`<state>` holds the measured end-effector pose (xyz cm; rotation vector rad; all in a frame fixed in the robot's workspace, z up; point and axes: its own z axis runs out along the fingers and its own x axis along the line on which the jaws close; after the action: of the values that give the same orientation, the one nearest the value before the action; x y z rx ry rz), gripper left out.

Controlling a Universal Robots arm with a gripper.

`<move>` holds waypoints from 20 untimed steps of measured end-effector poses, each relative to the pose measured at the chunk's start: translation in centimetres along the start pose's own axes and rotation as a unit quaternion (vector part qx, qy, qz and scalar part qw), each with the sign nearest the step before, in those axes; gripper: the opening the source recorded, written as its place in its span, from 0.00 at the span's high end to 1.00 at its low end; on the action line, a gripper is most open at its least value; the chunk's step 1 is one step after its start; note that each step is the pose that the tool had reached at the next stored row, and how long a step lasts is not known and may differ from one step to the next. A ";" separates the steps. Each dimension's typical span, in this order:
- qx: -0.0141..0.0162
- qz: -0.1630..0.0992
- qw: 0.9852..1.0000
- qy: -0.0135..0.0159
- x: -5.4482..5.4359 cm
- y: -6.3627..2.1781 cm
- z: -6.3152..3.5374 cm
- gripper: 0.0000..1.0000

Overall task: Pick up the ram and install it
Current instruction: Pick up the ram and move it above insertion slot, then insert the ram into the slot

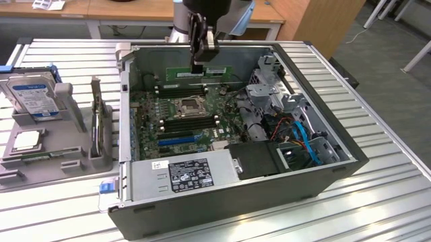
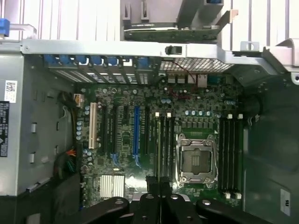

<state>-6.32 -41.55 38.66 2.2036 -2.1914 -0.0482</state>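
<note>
An open computer case (image 1: 323, 174) lies on the slatted table with the motherboard (image 1: 151, 113) facing up. My gripper (image 1: 197, 64) hangs over the middle of the board, shut on the top edge of the ram (image 1: 215, 71), a long green stick held level and on edge above the board. It hovers near the black memory slots (image 1: 180, 91) on the near side of the CPU socket (image 1: 191, 106). In the wrist view the gripper (image 2: 159, 185) looks straight down on the board, and the ram (image 2: 159, 154) shows edge-on as a thin line running along the slots beside the CPU socket (image 2: 196, 158).
A grey parts tray (image 1: 17, 174) at the exterior view's left holds a silver hard drive (image 1: 34, 98) with a blue label and a CPU chip (image 1: 27, 140). The power supply (image 1: 185, 174) and the drive cage with blue cables (image 1: 306, 143) fill the case's near and right parts.
</note>
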 end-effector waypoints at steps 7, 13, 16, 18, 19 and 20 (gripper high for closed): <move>0.000 0.000 1.000 0.000 -0.2 -0.03 -0.01 0.88; 0.000 0.000 1.000 0.000 -0.2 -0.03 0.00 0.88; 0.000 0.000 1.000 0.000 -0.2 -0.03 -0.01 0.88; 0.000 0.001 1.000 0.000 -0.2 -0.03 0.00 0.88; 0.000 0.003 1.000 0.000 -0.2 -0.03 0.00 0.88; 0.000 0.008 1.000 0.000 -0.2 -0.03 0.01 0.88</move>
<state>-6.30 -41.36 38.65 2.1858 -2.2092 -0.0484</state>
